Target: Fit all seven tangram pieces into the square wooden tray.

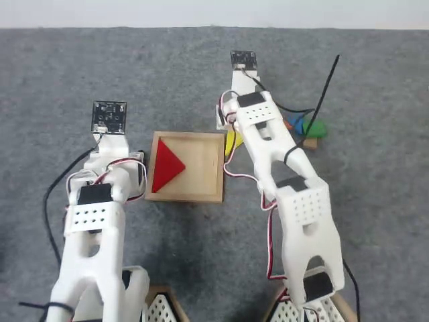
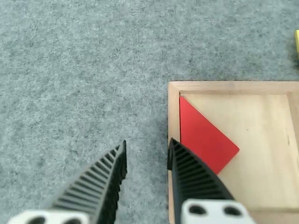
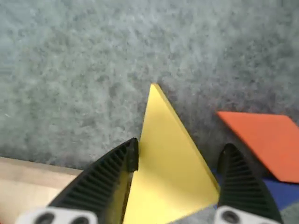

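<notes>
While left hand (image 2: 147,143) gapes at tray (image 2: 174,112) edge | right hand (image 3: 181,145) apart astride yellow triangle (image 3: 166,154) | red triangle (image 2: 205,140) in tray

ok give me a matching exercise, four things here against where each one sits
Things:
1 red triangle
2 yellow triangle
3 orange piece
4 wooden tray

Places:
a on the carpet between the right arm's open jaws
b beside a blue piece
c right next to the left arm's open jaws
d inside the tray, along one wall

Pairs: 1-d, 2-a, 3-b, 4-c
</notes>
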Available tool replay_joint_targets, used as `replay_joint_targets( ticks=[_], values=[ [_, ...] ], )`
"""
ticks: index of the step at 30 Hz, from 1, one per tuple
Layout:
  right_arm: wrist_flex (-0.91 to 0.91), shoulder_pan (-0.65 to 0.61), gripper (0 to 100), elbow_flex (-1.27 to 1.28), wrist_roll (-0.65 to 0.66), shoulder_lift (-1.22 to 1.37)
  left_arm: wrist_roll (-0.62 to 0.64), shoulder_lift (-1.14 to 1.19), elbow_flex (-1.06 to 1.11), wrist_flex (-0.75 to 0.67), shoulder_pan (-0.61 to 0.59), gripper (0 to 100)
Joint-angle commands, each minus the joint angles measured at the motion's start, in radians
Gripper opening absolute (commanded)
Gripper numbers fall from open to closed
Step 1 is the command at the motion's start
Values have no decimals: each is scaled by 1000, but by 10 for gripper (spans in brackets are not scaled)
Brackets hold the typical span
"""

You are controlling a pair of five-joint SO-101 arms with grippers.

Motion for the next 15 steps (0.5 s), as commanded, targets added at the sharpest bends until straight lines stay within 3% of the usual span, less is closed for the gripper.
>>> replay_joint_targets(
  ticks=[1, 6, 11, 15],
  values=[
    [128, 13, 274, -175, 11, 39, 3, -2, -8, -21, 0, 138],
    [254, 7, 269, -302, 11, 120, 3, -2, -8, -21, -2, 138],
    [341, 16, 112, -399, 11, 170, 3, -2, -8, -21, -3, 138],
    [390, 19, 72, -450, 11, 176, 3, -2, -8, -21, -3, 138]
  ],
)
